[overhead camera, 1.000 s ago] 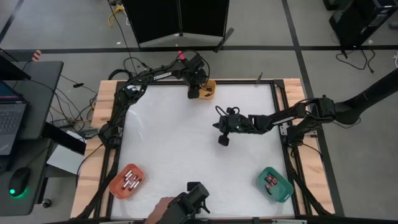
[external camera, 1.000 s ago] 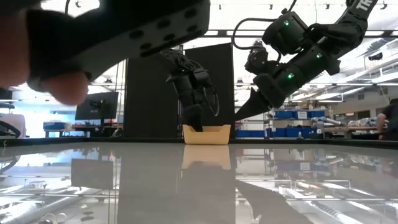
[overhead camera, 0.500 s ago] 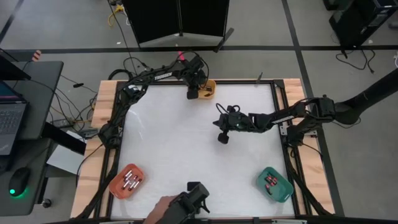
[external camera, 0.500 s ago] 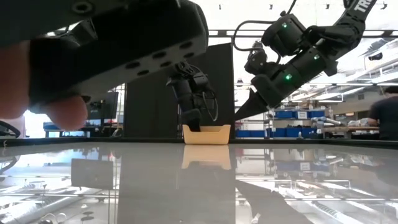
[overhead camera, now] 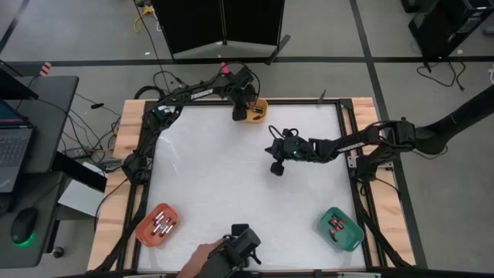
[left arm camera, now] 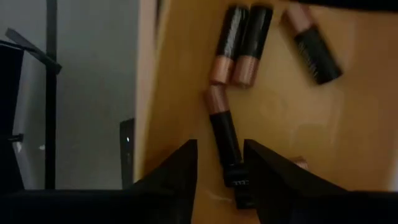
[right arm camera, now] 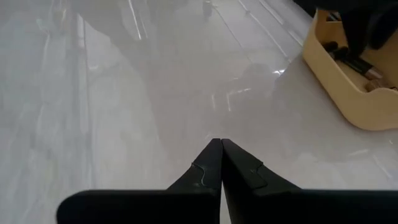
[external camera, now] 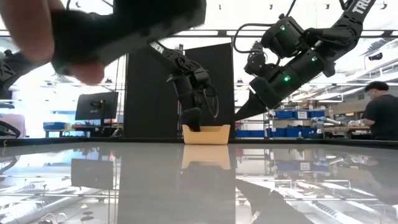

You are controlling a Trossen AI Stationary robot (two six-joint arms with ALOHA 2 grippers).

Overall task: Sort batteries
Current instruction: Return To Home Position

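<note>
Batteries (left arm camera: 225, 134) in black and copper lie loose on the floor of the yellow bin (overhead camera: 260, 109), which sits against the table's far edge. The left gripper (left arm camera: 219, 144) hangs just over that bin with its fingers (left arm camera: 177, 177) spread apart. One black-and-copper cell lies lengthwise in the gap between them, close to one finger, and three more rest beyond the tips.

The right gripper (overhead camera: 277, 171) is held above the bare middle of the white table (overhead camera: 208, 177), clear of the surface, fingertips pressed together on nothing. Wide bare tabletop lies all round it.

The orange bin (overhead camera: 157, 225), with silver cells, sits in the near left corner. The green bin (overhead camera: 341, 228), with red-marked cells, sits in the near right corner. At the near edge between them a person's hand (overhead camera: 202, 259) holds a dark device (overhead camera: 243, 245).
</note>
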